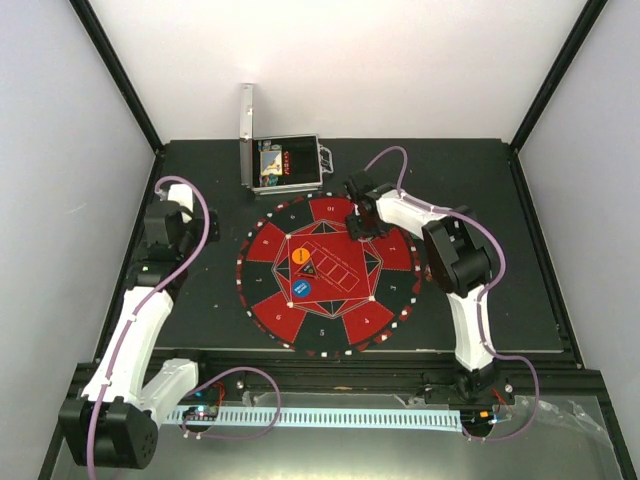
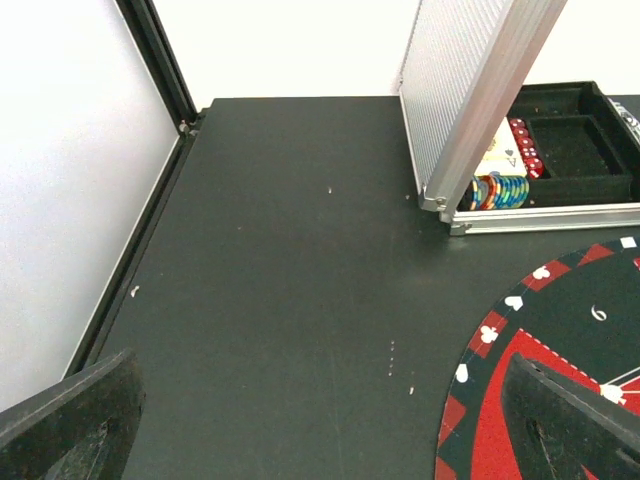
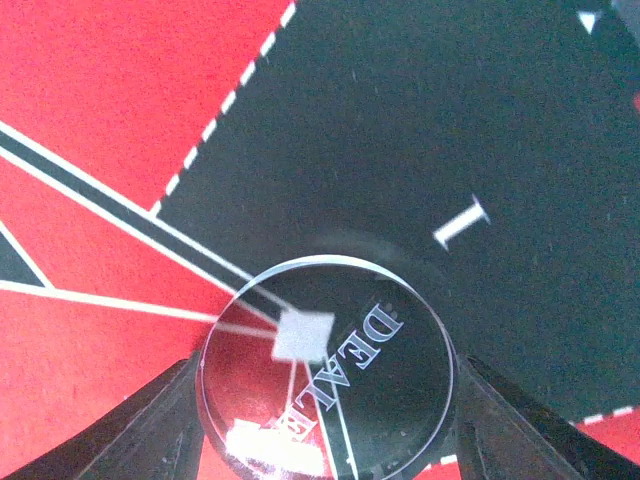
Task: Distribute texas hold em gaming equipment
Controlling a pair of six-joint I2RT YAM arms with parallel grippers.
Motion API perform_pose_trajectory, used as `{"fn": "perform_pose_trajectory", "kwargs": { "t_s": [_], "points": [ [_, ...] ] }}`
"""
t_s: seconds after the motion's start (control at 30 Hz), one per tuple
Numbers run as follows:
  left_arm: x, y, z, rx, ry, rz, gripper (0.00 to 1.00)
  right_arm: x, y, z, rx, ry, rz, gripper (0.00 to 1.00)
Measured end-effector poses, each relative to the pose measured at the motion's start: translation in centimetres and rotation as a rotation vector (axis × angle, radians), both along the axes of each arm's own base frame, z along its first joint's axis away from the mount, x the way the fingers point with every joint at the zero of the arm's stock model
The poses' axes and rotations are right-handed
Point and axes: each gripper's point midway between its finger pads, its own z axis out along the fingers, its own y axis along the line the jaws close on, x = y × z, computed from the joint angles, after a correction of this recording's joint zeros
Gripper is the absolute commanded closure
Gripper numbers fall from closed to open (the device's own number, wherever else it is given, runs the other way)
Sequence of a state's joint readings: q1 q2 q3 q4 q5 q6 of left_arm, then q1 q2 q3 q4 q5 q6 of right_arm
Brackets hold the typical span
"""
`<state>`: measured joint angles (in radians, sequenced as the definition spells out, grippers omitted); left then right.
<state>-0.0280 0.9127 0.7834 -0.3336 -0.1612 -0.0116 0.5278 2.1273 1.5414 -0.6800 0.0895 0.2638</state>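
A clear round disc [image 3: 330, 370] engraved "DEALER" sits between the two fingers of my right gripper [image 3: 325, 405], which is shut on its rim. It is low over the mat's [image 3: 100, 100] black segment marked 1; I cannot tell whether it touches. From above, the right gripper [image 1: 360, 222] is at the mat's [image 1: 330, 300] upper right. An orange disc [image 1: 302, 256] and a blue disc [image 1: 300, 287] lie in the mat's centre. My left gripper [image 2: 320, 430] stands wide open over bare table, left of the mat [image 2: 560, 330]. Striped chips [image 2: 500, 190] and cards [image 2: 497, 152] rest in the case.
The silver metal case [image 1: 285, 165] lies open at the back, its lid [image 2: 470, 90] upright, with red dice [image 2: 527, 152] inside. The white side wall [image 2: 60, 200] and black frame post [image 2: 160, 60] stand to the left of the left arm.
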Motion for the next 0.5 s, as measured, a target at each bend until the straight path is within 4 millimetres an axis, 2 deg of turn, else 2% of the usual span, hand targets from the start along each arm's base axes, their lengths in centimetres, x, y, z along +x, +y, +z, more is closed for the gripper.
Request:
{"fn": "perform_pose_trajectory", "kwargs": {
  "t_s": [0.17,0.33,0.5],
  "points": [
    [-0.3,0.2,0.3,0.006,-0.014,0.009,0.01,1.4,0.7,0.0,-0.006,-0.005,-0.002,0.36],
    [-0.3,0.1,0.4,0.003,-0.019,0.005,0.01,1.7,0.7,0.0,-0.012,-0.005,-0.004,0.35],
    [-0.3,-0.3,0.4,-0.013,-0.020,-0.011,0.01,1.8,0.8,0.0,-0.010,-0.004,-0.008,0.26]
  ]
}}
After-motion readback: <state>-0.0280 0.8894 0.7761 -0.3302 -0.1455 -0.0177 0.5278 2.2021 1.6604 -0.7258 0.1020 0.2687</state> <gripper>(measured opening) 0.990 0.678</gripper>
